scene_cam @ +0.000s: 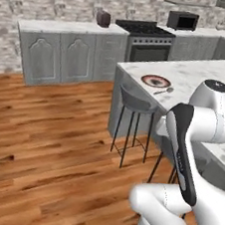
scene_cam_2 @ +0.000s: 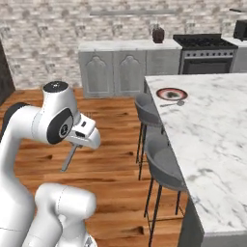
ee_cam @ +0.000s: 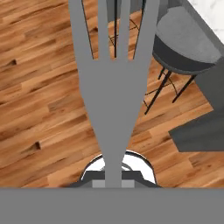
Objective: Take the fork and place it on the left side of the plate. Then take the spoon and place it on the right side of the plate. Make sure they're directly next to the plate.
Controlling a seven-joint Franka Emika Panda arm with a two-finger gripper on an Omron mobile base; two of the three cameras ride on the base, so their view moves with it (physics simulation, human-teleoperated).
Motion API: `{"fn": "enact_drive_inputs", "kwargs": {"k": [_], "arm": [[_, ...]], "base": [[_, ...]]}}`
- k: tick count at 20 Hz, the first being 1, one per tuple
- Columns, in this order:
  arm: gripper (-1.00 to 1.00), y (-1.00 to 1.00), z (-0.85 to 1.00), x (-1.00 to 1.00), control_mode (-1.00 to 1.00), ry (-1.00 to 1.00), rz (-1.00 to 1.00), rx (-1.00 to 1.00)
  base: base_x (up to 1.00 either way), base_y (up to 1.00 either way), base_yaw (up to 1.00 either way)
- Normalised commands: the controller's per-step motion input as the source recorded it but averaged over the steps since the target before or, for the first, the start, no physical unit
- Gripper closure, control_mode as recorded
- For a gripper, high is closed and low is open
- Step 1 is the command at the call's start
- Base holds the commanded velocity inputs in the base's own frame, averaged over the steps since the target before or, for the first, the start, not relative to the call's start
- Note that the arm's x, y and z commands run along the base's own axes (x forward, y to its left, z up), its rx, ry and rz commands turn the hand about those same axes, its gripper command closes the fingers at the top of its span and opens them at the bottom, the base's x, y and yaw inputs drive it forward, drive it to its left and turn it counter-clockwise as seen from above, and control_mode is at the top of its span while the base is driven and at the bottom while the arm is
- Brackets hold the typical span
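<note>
The slim grey metal fork with four tines (ee_cam: 114, 83) sits clamped in the robot's two-finger gripper (scene_cam_2: 72, 147); in the hand view its tines fan up across the picture and its handle runs down between the jaws, which are closed narrow on it. In the right base view the fork hangs as a thin grey sliver below the white hand, slanting down and to the left, over the wooden plank floor (scene_cam_2: 111, 159) and well apart from the counter.

The step in hand appears to be the first one: the fork is taken but not yet placed. The round dark-rimmed plate (scene_cam: 156, 80) lies near the far corner of the white marble island counter (scene_cam_2: 217, 140), and the slim grey metal spoon with an oval bowl (scene_cam: 164, 91) lies just beside the plate on its near side; whether they touch is too small to tell.

The next move likely calls for carrying the fork up over the counter edge and across to the plate, then laying it directly next to the plate's left side, close without overlapping the rim.

The room for this is mixed. Two grey bar stools with thin black legs (scene_cam_2: 164, 164) stand along the island's edge between arm and counter, so a low path risks them. The plate also sits close to the counter's far corner, leaving little margin there. The marble between the arm and the plate is bare except for the spoon.
</note>
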Motion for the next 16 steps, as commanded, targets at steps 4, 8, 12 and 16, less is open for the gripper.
{"fn": "enact_drive_inputs", "kwargs": {"k": [4,8,12,16], "arm": [[1.0,0.0,0.0,0.0,1.0,0.0,0.0,0.0],[1.0,0.0,0.0,0.0,1.0,0.0,0.0,0.0],[1.0,0.0,0.0,0.0,1.0,0.0,0.0,0.0],[1.0,0.0,0.0,0.0,1.0,0.0,0.0,0.0]], "base": [[0.78,0.75,-0.44],[0.8,0.77,-0.43],[0.79,0.78,-0.42],[0.77,0.8,-0.41]]}}
